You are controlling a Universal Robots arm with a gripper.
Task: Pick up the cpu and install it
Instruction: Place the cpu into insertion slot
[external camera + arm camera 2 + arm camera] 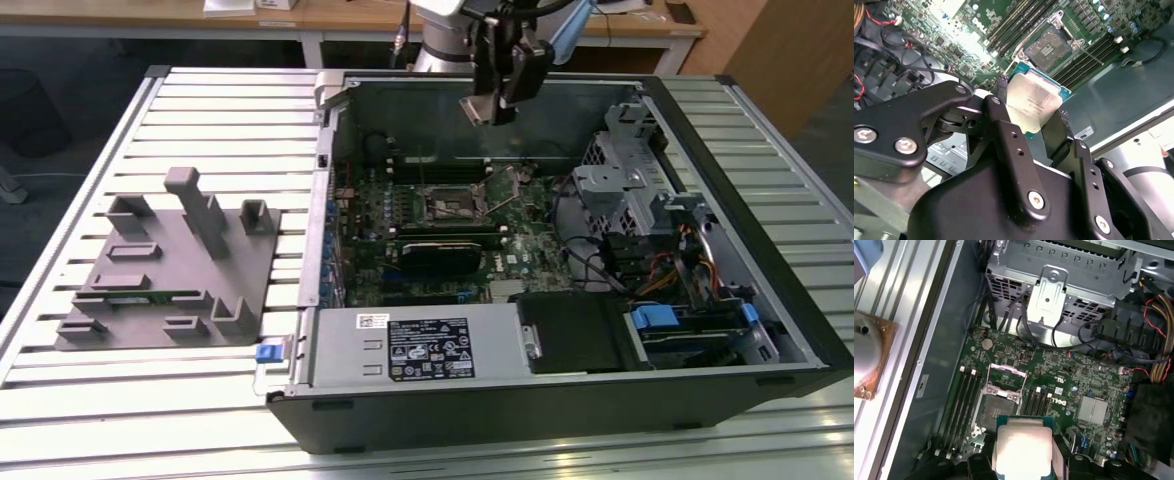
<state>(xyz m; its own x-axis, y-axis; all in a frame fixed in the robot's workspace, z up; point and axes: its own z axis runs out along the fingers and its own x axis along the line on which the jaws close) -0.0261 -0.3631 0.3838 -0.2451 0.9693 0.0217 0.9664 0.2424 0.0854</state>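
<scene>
Step in hand: by my judgement the carry stage, with the chip lifted and not yet seated.
Pincer: the pincer (1031, 107) is closed partway onto the cpu (1034, 102), one finger on each opposite edge.
Cpu: held above the socket (447, 205) and clear of it, toward the rear wall of the computer case (787, 290). Its silvery top faces the cameras in both wrist views.
Socket: the socket lies open on the green board, its metal frame swung up and its bed bare, with memory slots just beside it.
What seating calls for: I judge the chip must sit square over the socket, level, with its corners matched to the frame and a soft touch.
Writing on the cpu: faint grey print on the lid, too small to tell.
Other labels: a white-and-black sticker (427, 350) sits on the power unit, well apart from the socket. There is white lettering on the board near the socket.
Fixture: the grey fixture (174, 260) stands on the slatted surface (214, 110) outside the case, well apart from the socket.
</scene>
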